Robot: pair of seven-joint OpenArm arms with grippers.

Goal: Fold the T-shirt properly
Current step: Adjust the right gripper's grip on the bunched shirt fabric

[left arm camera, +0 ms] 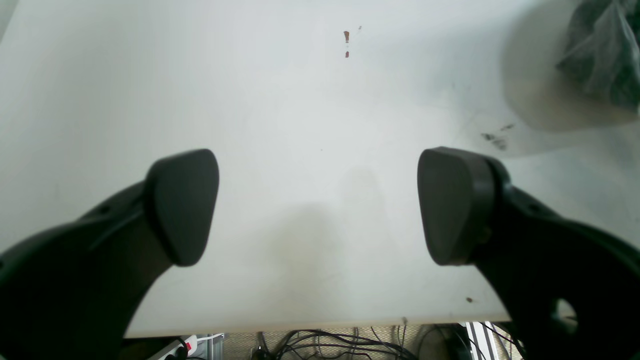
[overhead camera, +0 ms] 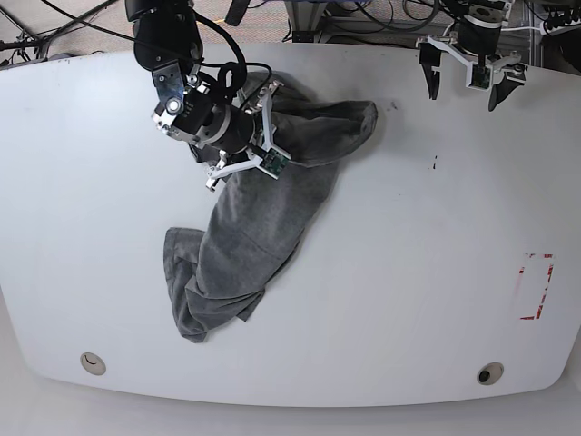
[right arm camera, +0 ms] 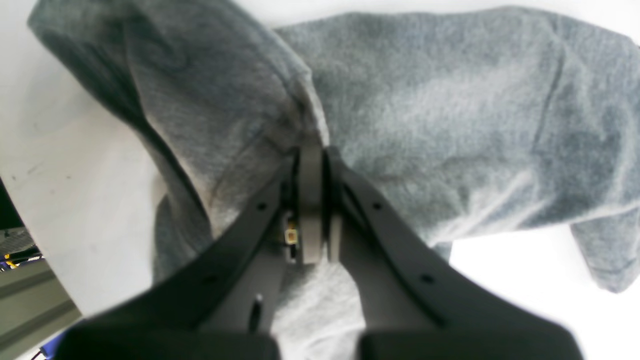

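Left wrist view: the left gripper hangs over bare white table, jaws spread wide with nothing between the two dark pads; small reddish marks sit further up the tabletop and dark smudges lie to the right; a corner of the T-shirt peeks in at the upper right, well apart from this gripper; the table's near edge runs along the bottom, with a tangle of black cables below it.

Right wrist view: the right gripper has its jaws pressed together, pinching a ridge of the T-shirt; heather-grey knit fills most of the frame, one thick fold rising up and left of the pinch, a broad sheet spreading right; a narrow end of cloth droops at the far right; white table shows at the left and lower right.

Base view: the T-shirt lies crumpled on the white table, left of centre, bunched into a long strip running from upper right to lower left; the right gripper sits at the strip's upper end, clamped on the cloth; the left gripper hovers at the far edge on this view's right, fingers parted, well apart from the shirt; a red rectangular outline marks the table near its right edge; two round holes sit near the front edge.
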